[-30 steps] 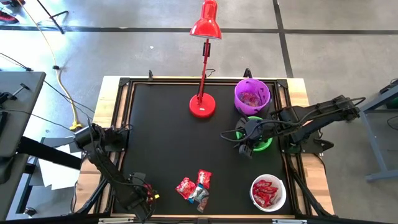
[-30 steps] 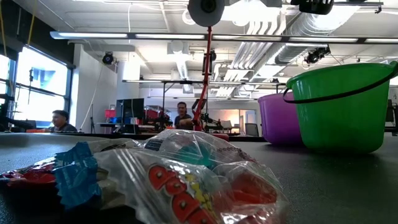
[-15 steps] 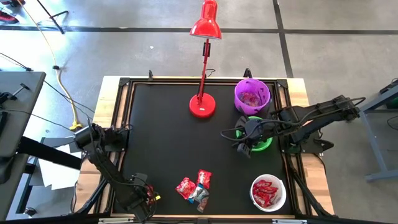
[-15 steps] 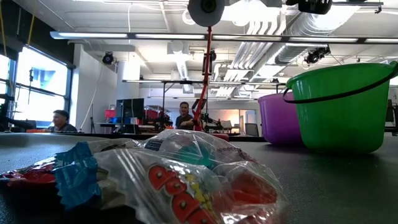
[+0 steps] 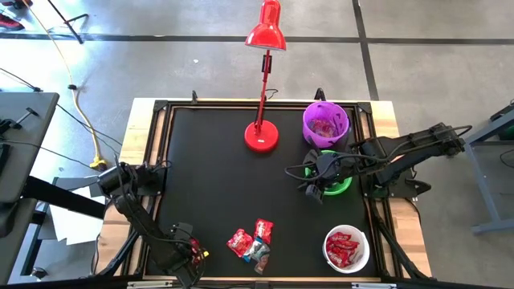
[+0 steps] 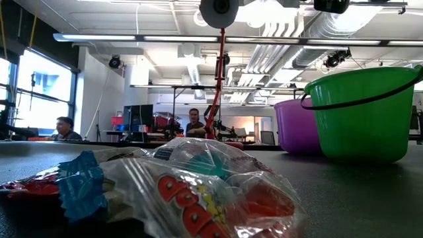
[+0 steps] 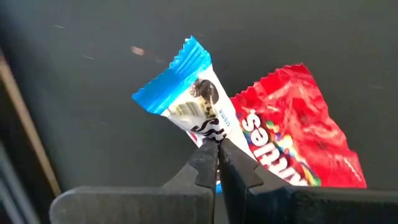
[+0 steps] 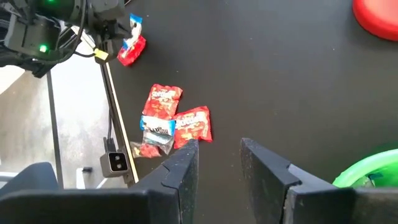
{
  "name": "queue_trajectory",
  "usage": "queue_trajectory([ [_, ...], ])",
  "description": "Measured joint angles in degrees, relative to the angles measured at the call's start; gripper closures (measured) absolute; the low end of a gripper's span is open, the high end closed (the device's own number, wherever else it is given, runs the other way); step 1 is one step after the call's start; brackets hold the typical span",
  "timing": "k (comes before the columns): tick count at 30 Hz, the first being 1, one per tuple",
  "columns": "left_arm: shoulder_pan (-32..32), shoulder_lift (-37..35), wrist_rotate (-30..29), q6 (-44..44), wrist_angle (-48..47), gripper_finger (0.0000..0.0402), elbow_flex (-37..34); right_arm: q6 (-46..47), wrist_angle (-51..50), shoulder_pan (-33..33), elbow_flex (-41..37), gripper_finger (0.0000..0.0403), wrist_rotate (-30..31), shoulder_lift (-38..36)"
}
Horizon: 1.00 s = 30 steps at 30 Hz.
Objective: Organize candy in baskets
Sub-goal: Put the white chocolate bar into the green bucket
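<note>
Since the earlier frame the left gripper (image 7: 217, 163) had been closed, its fingertips empty, close to two pieces on the table: a blue-and-white candy (image 7: 186, 93) and a red candy (image 7: 292, 146) overlapping beside it. In the high view the left gripper (image 5: 191, 250) was noted at the table's near-left corner, the loose candy pile (image 5: 252, 241) lying apart to its right. The right gripper (image 8: 217, 163) was held half open, nothing between its fingers, hanging over the green basket (image 5: 331, 178), apparently waiting. The purple basket (image 5: 325, 122) lay just beyond it, holding wrapped pieces; the white basket (image 5: 346, 248), nearer, held red ones.
</note>
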Motion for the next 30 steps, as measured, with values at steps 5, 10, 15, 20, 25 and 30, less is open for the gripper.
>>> queue_trajectory([
  [5,0.19,-0.04,-1.01,0.05,0.07,0.0401,2.03,-0.03,1.13,0.0,0.0,0.0289,1.21,0.0],
  [10,0.92,-0.15,-4.1,0.09,-0.22,0.0401,3.3,-0.04,2.45,0.0,0.0,0.0289,2.54,-0.02],
  [15,1.83,-0.22,-8.06,0.09,-0.37,0.0401,3.62,-0.04,2.57,0.0,0.0,0.0289,2.53,-0.02],
  [20,2.84,-0.26,-11.89,0.09,-1.38,0.0401,3.69,-0.02,2.56,0.0,0.0,0.0289,2.55,-0.02],
  [25,4.48,-0.3,-15.19,0.1,-3.53,0.0401,3.69,1.44,2.57,0.02,0.0,0.0289,4.09,-0.02],
  [30,6.78,-2.23,-22.9,1.42,-3.45,0.0401,3.73,3.09,2.95,0.0,0.0,0.0289,7.33,-0.02],
])
